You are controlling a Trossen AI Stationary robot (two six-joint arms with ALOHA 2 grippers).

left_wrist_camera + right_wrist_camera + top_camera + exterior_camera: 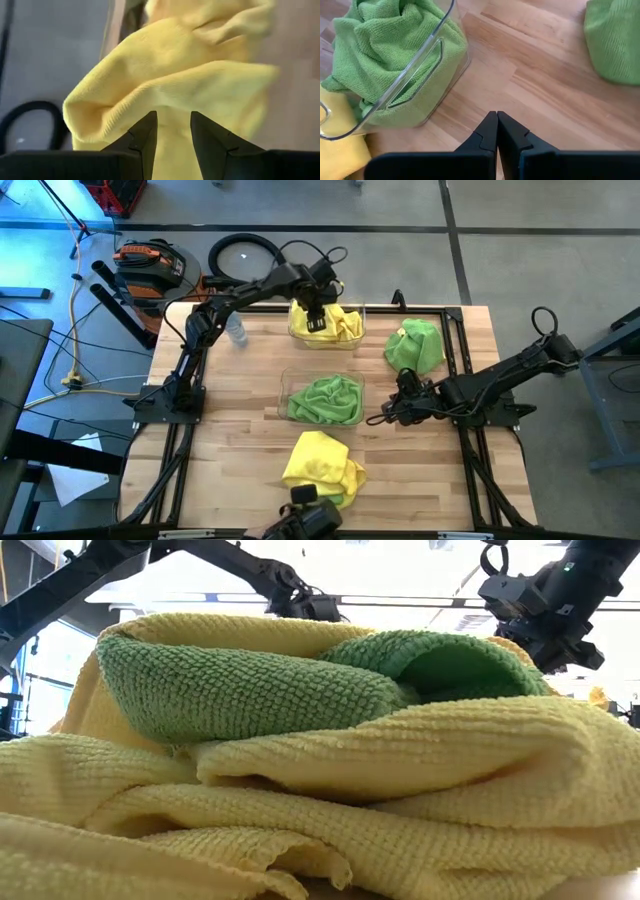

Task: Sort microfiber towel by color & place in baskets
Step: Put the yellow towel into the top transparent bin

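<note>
fuzzy yellow towel (325,321), clear basket (358,338)

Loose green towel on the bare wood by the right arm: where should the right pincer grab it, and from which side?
Judging by its pose, take the loose green towel at its raised crumpled crest, coming straight down from above. It sits heaped on the table, so flat edges offer little to pinch. The right pincer, shut and empty beside the green-filled basket, must open first.
</note>
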